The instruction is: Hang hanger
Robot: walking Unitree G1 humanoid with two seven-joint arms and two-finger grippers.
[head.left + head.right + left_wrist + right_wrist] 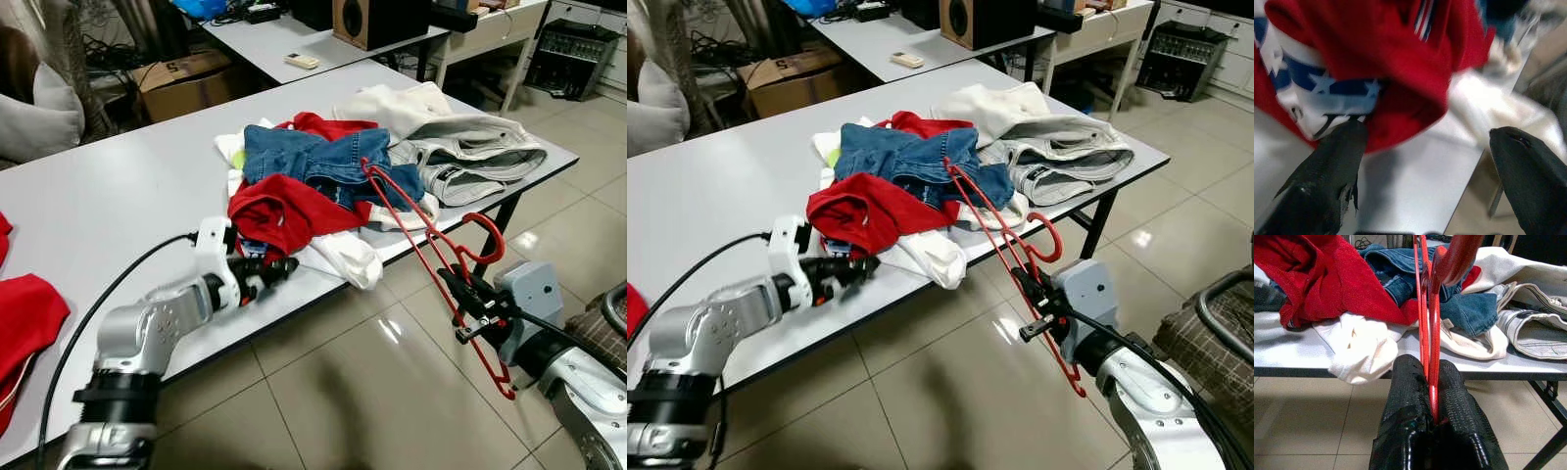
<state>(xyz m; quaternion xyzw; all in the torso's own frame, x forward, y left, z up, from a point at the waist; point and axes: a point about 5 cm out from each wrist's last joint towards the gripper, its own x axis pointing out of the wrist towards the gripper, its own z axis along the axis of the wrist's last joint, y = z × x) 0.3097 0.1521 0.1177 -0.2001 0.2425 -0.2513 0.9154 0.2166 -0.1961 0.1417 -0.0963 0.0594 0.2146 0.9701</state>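
Hanger point(431, 240) lower right, pinched in our right gripper point(468, 305) | left gripper point(277, 271) spread by red shirt point(279, 211) (centre) | hanging not yet done, we judge

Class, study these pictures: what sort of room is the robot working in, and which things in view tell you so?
Probably a lab or office workroom, not a home: long white tables on a tiled floor, a speaker and cables on the far table, a cardboard box beneath, and a rack of electronic gear in the corner.
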